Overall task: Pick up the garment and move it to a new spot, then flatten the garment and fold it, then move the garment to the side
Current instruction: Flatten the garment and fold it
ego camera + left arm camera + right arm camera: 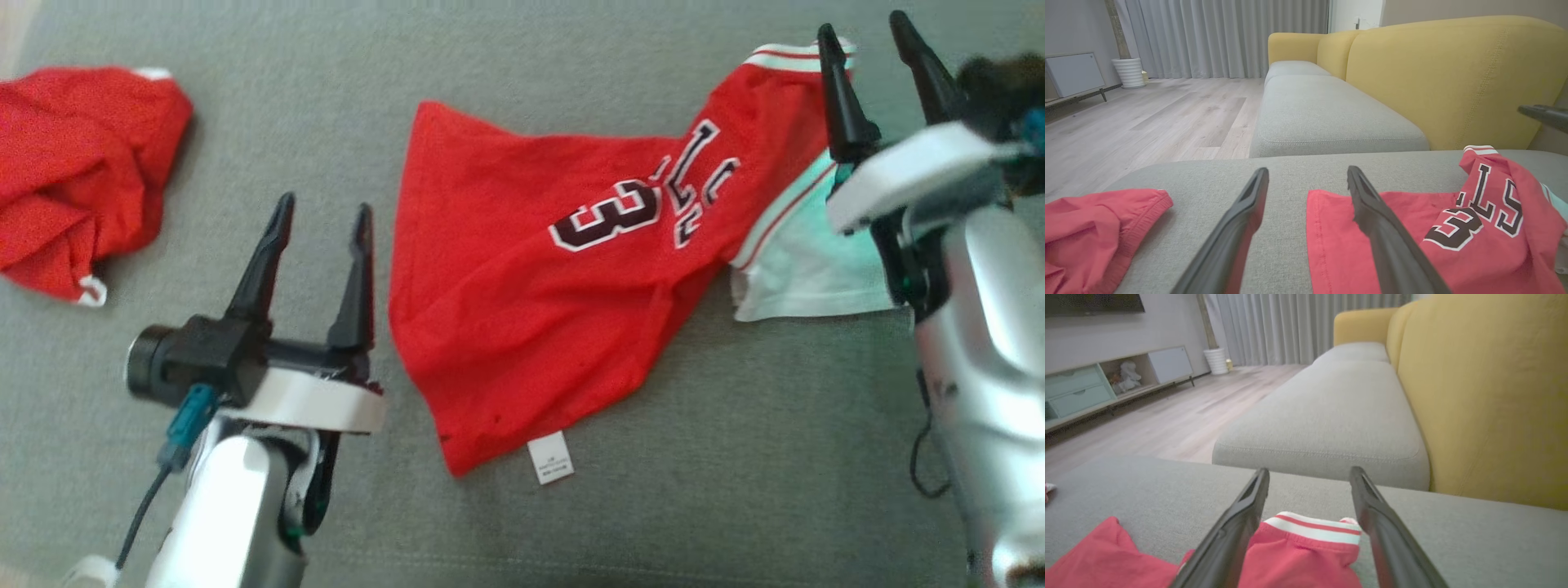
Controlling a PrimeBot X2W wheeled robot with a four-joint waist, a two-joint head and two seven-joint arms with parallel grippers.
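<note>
A red jersey, the garment, lies crumpled on the grey cushion, with a black-and-white number on it, a white label at its near hem and a white striped part at the right. My right gripper stands open over its striped top-right corner, fingers apart and nothing held. To the left of the garment, just clear of its edge, my left gripper is open and empty.
A second red garment lies bunched at the far left of the cushion. Beyond are another grey seat cushion, the yellow sofa back, wooden floor and a low cabinet.
</note>
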